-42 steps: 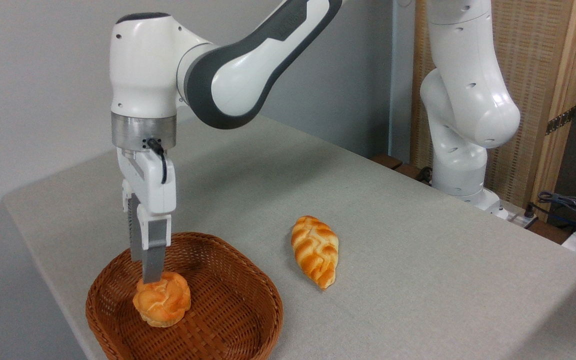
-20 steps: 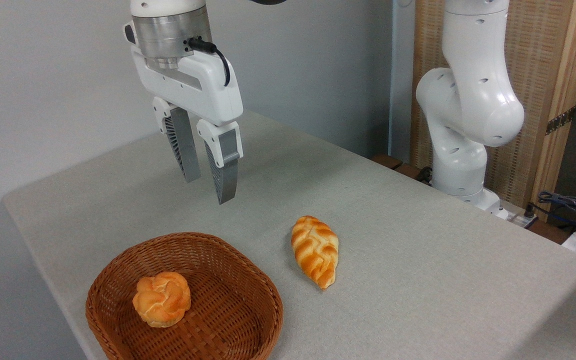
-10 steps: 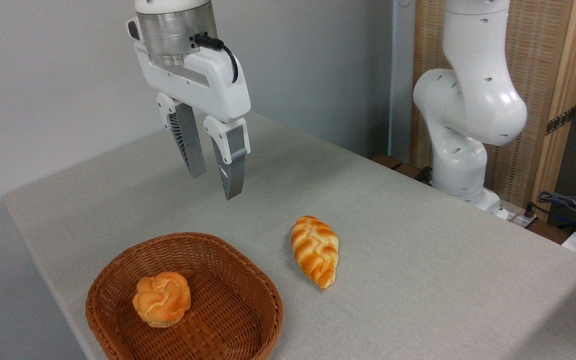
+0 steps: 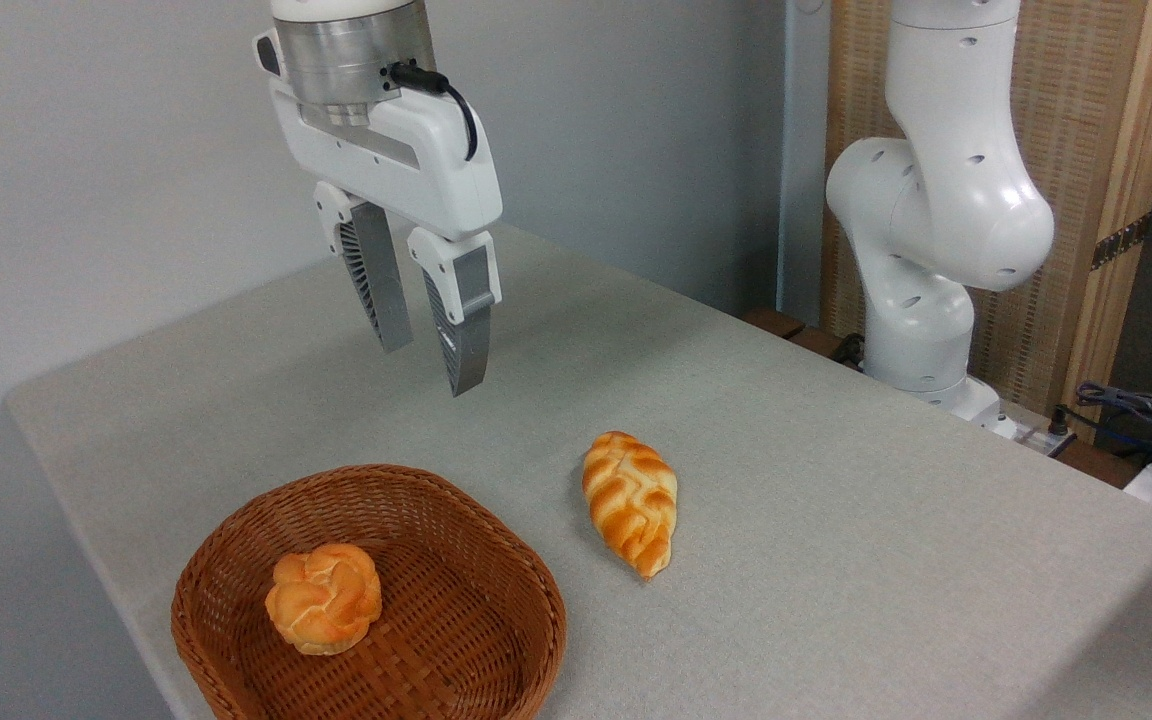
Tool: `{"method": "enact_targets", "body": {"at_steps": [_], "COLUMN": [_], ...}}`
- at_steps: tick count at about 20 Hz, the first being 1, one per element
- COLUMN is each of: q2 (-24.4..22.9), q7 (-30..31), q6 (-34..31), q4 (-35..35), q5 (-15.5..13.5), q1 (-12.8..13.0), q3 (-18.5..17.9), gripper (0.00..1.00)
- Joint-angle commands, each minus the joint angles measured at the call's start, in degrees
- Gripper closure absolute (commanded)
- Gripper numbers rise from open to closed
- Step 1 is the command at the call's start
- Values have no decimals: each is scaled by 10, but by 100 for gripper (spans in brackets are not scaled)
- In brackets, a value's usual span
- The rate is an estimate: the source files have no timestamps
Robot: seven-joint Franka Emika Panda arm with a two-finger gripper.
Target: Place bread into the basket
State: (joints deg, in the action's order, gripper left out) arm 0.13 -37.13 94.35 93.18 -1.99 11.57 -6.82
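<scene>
Your gripper [image 4: 431, 360] hangs in the upper left of the frame, well above the table [image 4: 836, 520], with its two grey fingers [image 4: 464, 330] spread apart and nothing between them. The bread [image 4: 324, 598] lies low in the frame, down and to the left of the fingertips and well apart from them. It sits inside the basket [image 4: 496, 560], on the woven floor toward the basket's left side, knotted top facing up. The basket rests on the table near its front left corner. To the right of the basket, apart from its rim, you have a braided loaf [image 4: 632, 500] lying on the bare cloth, below and to the right of the fingertips.
</scene>
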Motion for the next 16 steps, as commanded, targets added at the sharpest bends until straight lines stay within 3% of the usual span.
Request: {"method": "enact_targets", "body": {"at_steps": [1,13,16], "q2": [-5,-4,-4], "q7": [-3,-3,-3], "q6": [-17,-17,-17], "q4": [-5,-5,-5], "q5": [-10,-9,-9], "q1": [-11,-12,-50], "q3": [13,16,52], "gripper": [0,0,0]}}
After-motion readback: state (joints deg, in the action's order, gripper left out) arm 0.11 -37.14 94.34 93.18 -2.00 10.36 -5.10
